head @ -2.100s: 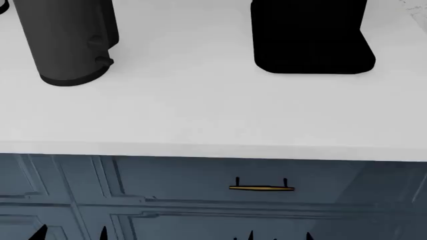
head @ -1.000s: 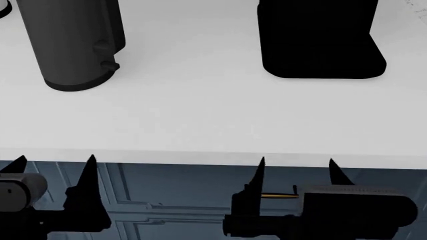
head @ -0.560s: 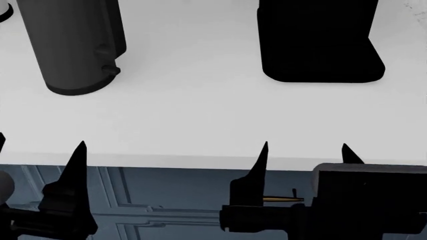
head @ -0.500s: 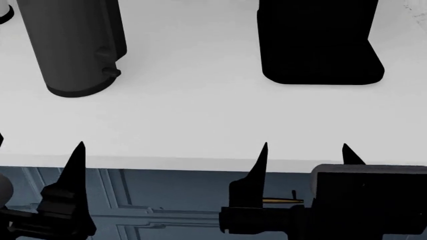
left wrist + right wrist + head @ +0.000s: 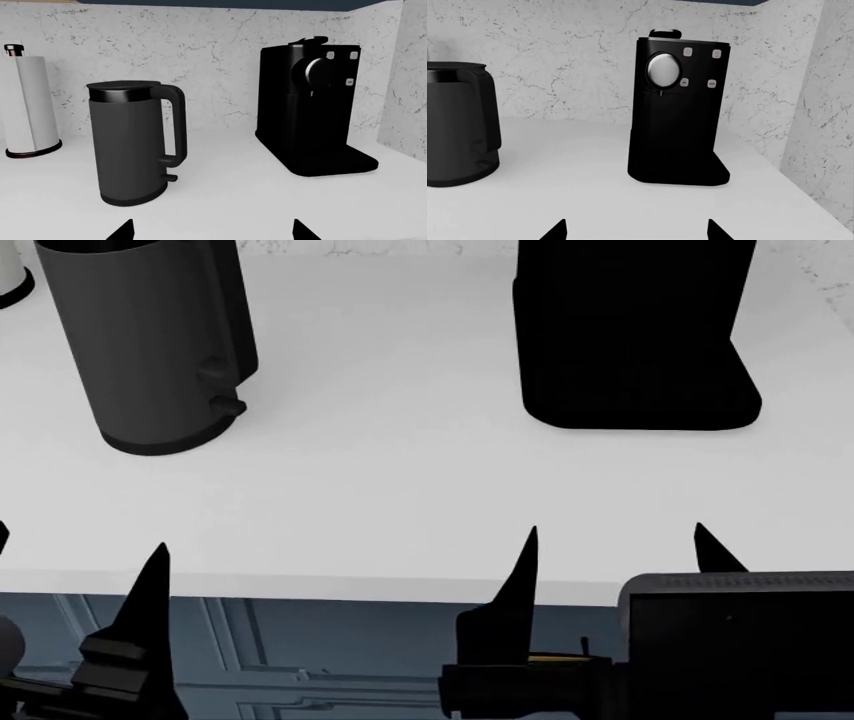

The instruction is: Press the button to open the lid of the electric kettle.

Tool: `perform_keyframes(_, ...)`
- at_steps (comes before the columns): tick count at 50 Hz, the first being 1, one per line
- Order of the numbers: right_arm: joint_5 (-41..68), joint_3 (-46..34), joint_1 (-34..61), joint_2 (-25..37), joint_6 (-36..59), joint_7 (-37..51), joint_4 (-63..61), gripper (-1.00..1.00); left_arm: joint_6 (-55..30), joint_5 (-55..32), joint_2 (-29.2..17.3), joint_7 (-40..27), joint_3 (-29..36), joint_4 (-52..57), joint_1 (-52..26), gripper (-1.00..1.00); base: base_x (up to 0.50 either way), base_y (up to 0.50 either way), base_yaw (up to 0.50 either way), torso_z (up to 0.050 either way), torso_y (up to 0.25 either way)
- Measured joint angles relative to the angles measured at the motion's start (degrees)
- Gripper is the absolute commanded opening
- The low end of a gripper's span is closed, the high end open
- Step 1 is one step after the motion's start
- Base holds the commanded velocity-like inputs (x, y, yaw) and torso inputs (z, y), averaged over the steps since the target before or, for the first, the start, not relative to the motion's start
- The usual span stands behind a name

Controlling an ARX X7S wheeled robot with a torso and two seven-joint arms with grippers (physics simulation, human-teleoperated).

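Note:
The electric kettle (image 5: 130, 145) is a tall dark grey cylinder on the white counter, its lid (image 5: 123, 86) shut flat on top. Its handle (image 5: 176, 125) faces the black appliance. I cannot make out the button at the handle's top. In the head view the kettle (image 5: 154, 340) stands at the back left with its top cut off. It also shows in the right wrist view (image 5: 457, 125). My left gripper (image 5: 80, 545) (image 5: 212, 230) is open and empty at the counter's front edge, well short of the kettle. My right gripper (image 5: 615, 535) (image 5: 635, 230) is open and empty too.
A boxy black coffee machine (image 5: 627, 330) (image 5: 677, 115) stands at the back right. A paper towel roll (image 5: 27, 105) stands beyond the kettle by the marble wall. A small tab (image 5: 227, 407) sticks out near the kettle's base. Blue cabinet fronts with a brass handle (image 5: 554, 657) lie below the counter (image 5: 400, 490).
Both grippers rose from below the counter edge into view, open throughout. The head view tilted, so the kettle and black appliance sit lower in the picture.

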Motion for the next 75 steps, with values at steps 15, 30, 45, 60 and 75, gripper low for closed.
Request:
perform_keyframes(15, 1.2, -1.1, -0.5, 1.8, -2.7, 0.8, -0.2, 1.00, 3.0, -3.1, -1.0, -1.8, -0.9, -2.1, 2.0, 1.00, 0.05, 0.00, 0.00, 0.029, 0.000)
perform_keyframes(30, -6.7, -5.4, -4.6, 4.4, -9.6, -3.9, 0.4, 1.00, -2.4, -17.6, -3.1, -18.3, 3.8, -5.7, -8.3, 1.00, 0.28, 0.00, 0.00, 0.000, 0.000)
perform_keyframes(45, -7.8, -7.4, -5.3, 5.8, -11.8, -3.9, 0.8, 1.00, -2.7, -25.2, -4.3, -24.5, 5.1, -6.1, -13.0, 1.00, 0.29, 0.00, 0.00, 0.000, 0.000)
perform_keyframes(60, -6.4, -8.1, -4.9, 6.9, -12.6, -2.5, 0.9, 1.00, -1.8, -26.1, -4.8, -24.0, 4.6, -5.8, -12.2, 1.00, 0.29, 0.00, 0.00, 0.000, 0.000)
perform_keyframes(75, -6.9, -9.4, -5.3, 8.1, -14.5, -2.4, 1.1, 1.00, -1.0, -24.8, -4.9, -22.1, 4.1, -4.8, -10.5, 1.00, 0.22, 0.00, 0.00, 0.000, 0.001)
